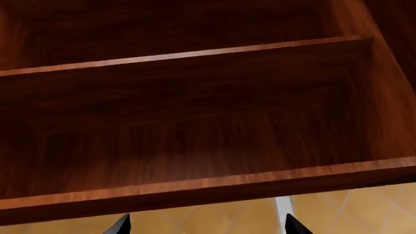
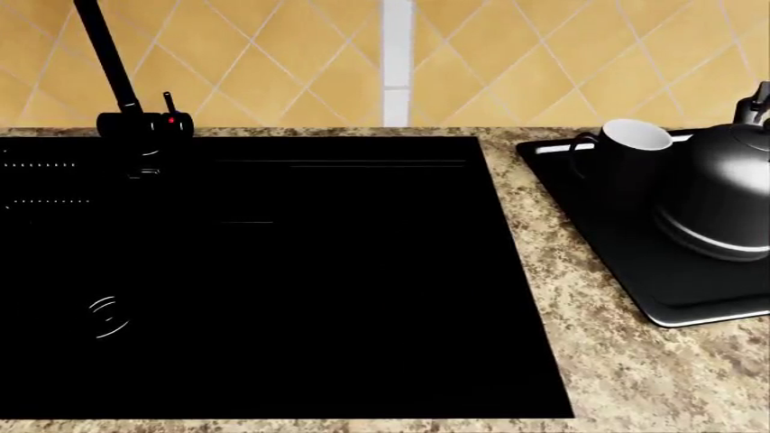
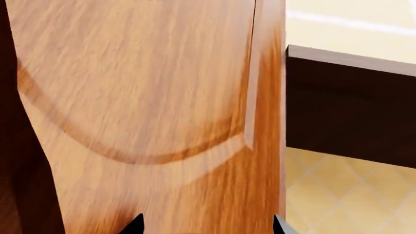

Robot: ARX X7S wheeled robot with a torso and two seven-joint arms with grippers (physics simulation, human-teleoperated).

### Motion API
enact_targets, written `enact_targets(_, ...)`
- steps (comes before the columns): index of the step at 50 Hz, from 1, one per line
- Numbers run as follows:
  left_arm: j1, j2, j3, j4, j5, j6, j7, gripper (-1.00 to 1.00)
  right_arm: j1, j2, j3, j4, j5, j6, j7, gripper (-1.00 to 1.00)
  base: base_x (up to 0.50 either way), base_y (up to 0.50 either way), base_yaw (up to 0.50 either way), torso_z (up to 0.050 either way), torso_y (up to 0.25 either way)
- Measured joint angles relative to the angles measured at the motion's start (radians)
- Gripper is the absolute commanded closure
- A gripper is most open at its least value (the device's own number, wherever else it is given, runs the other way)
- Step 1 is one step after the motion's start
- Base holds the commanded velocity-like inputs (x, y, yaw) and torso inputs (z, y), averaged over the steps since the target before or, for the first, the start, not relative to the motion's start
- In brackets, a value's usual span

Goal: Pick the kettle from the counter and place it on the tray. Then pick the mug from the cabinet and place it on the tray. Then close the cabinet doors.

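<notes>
In the head view the grey kettle (image 2: 722, 194) and the small dark mug (image 2: 626, 153) with a white rim both stand on the black tray (image 2: 710, 311) at the right of the granite counter (image 2: 626, 379). Neither arm shows in the head view. In the left wrist view my left gripper (image 1: 206, 225) is open and empty, just below the front edge of a bare dark wood cabinet shelf (image 1: 195, 190). In the right wrist view my right gripper (image 3: 206, 225) is open and empty, close against the light wood face of a cabinet door (image 3: 143, 107).
A large black sink (image 2: 241, 280) with a black faucet (image 2: 121, 81) fills the left of the counter. Tan tiled wall (image 2: 481, 54) stands behind. A dark cabinet block (image 3: 351, 112) shows beside the door's edge.
</notes>
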Motion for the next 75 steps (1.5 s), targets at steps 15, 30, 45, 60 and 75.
enact_targets(15, -0.006, 0.030, -0.273, 0.003, -0.360, -0.207, -0.147, -1.00, -0.041, -0.043, -0.018, 0.031, -0.081, -0.071, -0.056, -1.00, 0.00, 0.00, 0.00, 0.001, 0.000)
enact_targets(30, 0.030, 0.100, -0.444, -0.006, -0.538, -0.350, -0.240, -1.00, -0.107, -0.108, 0.024, 0.108, -0.148, -0.157, -0.145, -1.00, 0.00, 0.00, 0.00, 0.000, 0.000)
enact_targets(45, 0.058, 0.151, -0.515, -0.010, -0.603, -0.422, -0.279, -1.00, -0.185, -0.154, 0.010, 0.223, -0.190, -0.358, -0.256, -1.00, 0.00, 0.00, 0.00, 0.000, 0.000)
enact_targets(60, 0.091, 0.203, -0.565, -0.019, -0.622, -0.487, -0.294, -1.00, -0.269, -0.175, -0.144, 0.324, -0.339, -0.686, -0.357, -1.00, 0.00, 0.00, 0.00, 0.000, 0.000)
enact_targets(75, 0.119, 0.239, -0.601, -0.026, -0.629, -0.529, -0.299, -1.00, -0.326, -0.195, -0.331, 0.450, -0.541, -0.998, -0.400, -1.00, 0.00, 0.00, 0.00, 0.000, 0.000)
